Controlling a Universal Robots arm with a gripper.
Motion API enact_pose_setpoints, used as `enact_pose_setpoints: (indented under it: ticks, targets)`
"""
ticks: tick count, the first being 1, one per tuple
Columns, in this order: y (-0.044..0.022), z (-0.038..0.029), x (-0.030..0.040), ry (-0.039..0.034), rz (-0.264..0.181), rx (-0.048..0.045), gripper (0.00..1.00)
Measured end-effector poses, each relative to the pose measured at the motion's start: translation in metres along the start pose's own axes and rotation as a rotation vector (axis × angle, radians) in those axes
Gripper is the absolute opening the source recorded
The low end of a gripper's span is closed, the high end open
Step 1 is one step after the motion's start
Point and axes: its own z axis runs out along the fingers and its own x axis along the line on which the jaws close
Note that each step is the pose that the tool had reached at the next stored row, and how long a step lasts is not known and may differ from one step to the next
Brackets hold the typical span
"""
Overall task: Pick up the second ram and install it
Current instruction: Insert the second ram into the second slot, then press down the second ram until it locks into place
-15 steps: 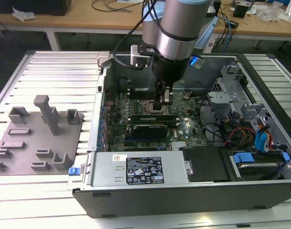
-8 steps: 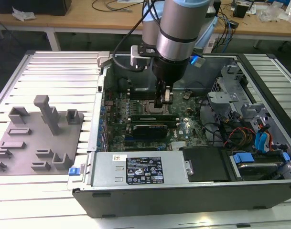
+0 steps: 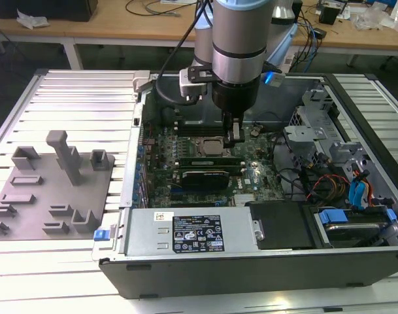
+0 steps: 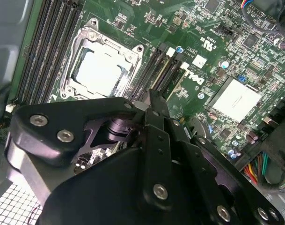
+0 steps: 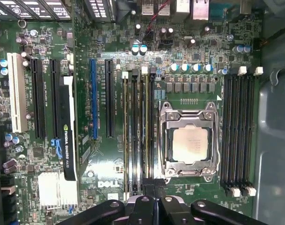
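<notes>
Ram stick is light, stiff and fragile, so you should grip its long top edge; fingers look pressed together over its end.

A slatted grey metal surface fills the foreground; behind it a wooden workbench on white legs carries cables and clutter under even light.

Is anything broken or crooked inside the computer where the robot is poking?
Nothing looks broken or crooked. The gripper sits low over the memory slots beside the processor socket, and the sticks there lie straight in their slots. The graphics card also stands straight.
</notes>
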Motion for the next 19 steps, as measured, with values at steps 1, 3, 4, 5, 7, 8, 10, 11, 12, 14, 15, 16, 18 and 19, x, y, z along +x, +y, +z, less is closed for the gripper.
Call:
enact_pose_setpoints:
  ticks: [1, 3, 4, 5, 7, 8, 10, 11, 12, 14, 15, 16, 18, 19]
  targets:
    - [0.0000, 0.0000, 0.0000, 0.0000, 0.000, -0.0001, 0.11]
    - [-0.0001, 0.0000, 0.0000, -0.0001, 0.000, -0.0002, 0.11]
    - [-0.0001, 0.0000, 0.0000, -0.0001, 0.000, -0.0002, 0.11]
    - [-0.0001, 0.0000, 0.0000, 0.0000, 0.000, -0.0003, 0.11]
    - [-0.0001, 0.0000, 0.0000, -0.0001, 0.000, -0.0004, 0.11]
    - [-0.0001, 0.0000, 0.0000, -0.0001, 0.000, -0.0004, 0.11]
    - [-0.0001, 0.0000, 0.0000, -0.0001, 0.000, -0.0004, 0.11]
    - [-0.0001, 0.0000, 0.0000, -0.0001, 0.000, -0.0005, 0.11]
    - [-0.0019, 0.0008, 0.0000, -0.0003, 0.000, -0.0005, 0.11]
    - [-0.0083, 0.0086, 0.0004, 0.0000, 0.000, -0.0012, 0.11]
    - [-0.0089, 0.0105, 0.0005, 0.0000, 0.000, -0.0014, 0.11]
    - [-0.0100, 0.0145, 0.0007, -0.0001, 0.000, -0.0018, 0.11]
    - [-0.0115, 0.0186, 0.0009, -0.0002, 0.000, -0.0021, 0.11]
    - [-0.0131, 0.0218, 0.0011, -0.0001, 0.000, -0.0025, 0.11]
